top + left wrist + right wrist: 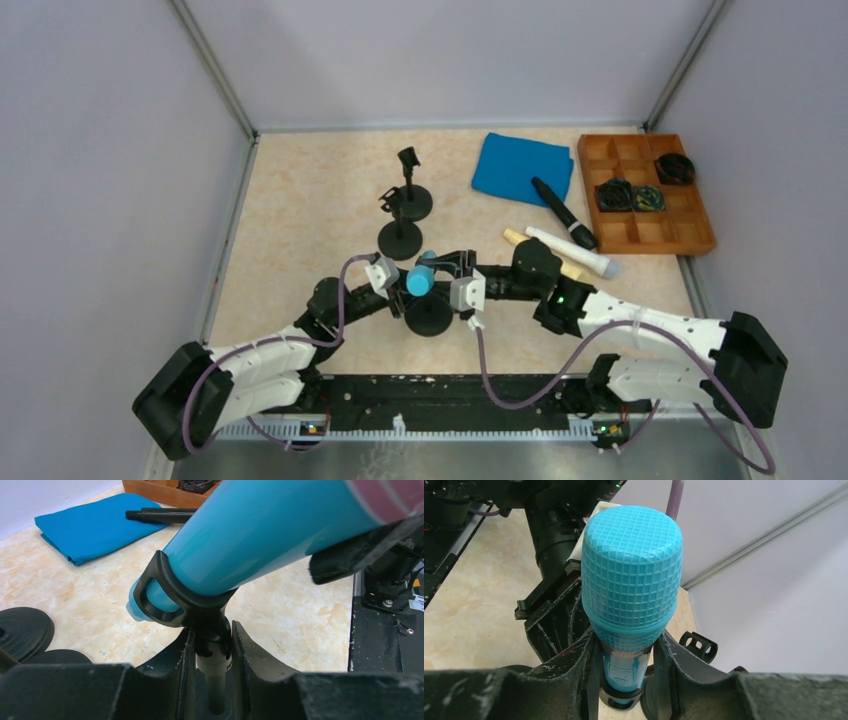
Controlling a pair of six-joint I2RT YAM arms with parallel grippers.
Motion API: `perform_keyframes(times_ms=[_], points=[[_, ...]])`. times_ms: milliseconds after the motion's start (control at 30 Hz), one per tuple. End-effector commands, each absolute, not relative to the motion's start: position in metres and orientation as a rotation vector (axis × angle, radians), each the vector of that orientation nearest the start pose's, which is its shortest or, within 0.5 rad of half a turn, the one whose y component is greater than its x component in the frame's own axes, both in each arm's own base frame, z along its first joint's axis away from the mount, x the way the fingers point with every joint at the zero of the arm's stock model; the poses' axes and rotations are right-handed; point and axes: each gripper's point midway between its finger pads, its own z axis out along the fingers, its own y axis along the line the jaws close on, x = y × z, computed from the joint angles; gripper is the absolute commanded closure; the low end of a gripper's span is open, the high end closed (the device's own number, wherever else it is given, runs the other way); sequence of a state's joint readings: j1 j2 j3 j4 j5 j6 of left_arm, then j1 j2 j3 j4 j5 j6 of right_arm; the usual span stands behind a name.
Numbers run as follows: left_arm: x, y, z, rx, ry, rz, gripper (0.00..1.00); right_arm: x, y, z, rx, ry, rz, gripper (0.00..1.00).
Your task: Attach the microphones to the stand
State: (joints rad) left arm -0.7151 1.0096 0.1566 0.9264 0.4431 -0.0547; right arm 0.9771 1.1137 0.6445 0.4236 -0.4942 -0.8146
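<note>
**A:** Beige marbled tabletop [300, 220], lilac walls [430, 60]. The left end effector [212, 636] is clamped on the stem of the stand [215, 676], right under the clip [162, 587]. The right end effector [625, 646] grips the light blue microphone [631, 570] just below its mesh head.

**B:** Yep, the tail's poking through the clip, just above the left one. Looks like rigid, slick plastic, and light, I'd guess. Hold the tapered body, not the head.

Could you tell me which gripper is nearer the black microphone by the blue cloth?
Right. The right gripper, holding the light blue microphone, is left of the black handheld microphone; the left gripper, clamping the black stand's stem, reaches in from farther left.
</note>
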Motion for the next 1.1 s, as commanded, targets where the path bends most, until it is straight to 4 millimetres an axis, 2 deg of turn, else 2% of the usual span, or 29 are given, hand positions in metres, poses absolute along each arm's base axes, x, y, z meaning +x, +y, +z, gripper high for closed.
perform_keyframes(times_ms=[0, 300, 600, 767, 833, 900, 933, 1067], points=[[0.164, -0.276, 0.217, 0.939, 1.050, -0.997, 1.00, 0.228, 0.274, 0.089, -1.751, 1.324, 0.221, 1.00], [0.166, -0.273, 0.220, 0.917, 1.051, -0.980, 1.00, 0.228, 0.266, 0.067, -1.806, 1.387, 0.196, 1.00], [0.165, -0.271, 0.220, 0.911, 1.050, -0.977, 1.00, 0.232, 0.258, 0.055, -1.828, 1.452, 0.168, 1.00], [0.166, -0.270, 0.220, 0.899, 1.056, -0.968, 1.00, 0.234, 0.259, 0.060, -1.814, 1.448, 0.164, 1.00], [0.168, -0.269, 0.220, 0.894, 1.062, -0.964, 1.00, 0.234, 0.266, 0.071, -1.789, 1.423, 0.193, 1.00], [0.169, -0.270, 0.218, 0.890, 1.072, -0.961, 1.00, 0.234, 0.281, 0.095, -1.728, 1.368, 0.255, 1.00], [0.170, -0.270, 0.217, 0.888, 1.077, -0.958, 1.00, 0.234, 0.292, 0.114, -1.679, 1.320, 0.300, 0.94], [0.174, -0.272, 0.214, 0.888, 1.094, -0.952, 1.00, 0.215, 0.332, 0.197, -1.505, 1.082, 0.525, 0.53]])
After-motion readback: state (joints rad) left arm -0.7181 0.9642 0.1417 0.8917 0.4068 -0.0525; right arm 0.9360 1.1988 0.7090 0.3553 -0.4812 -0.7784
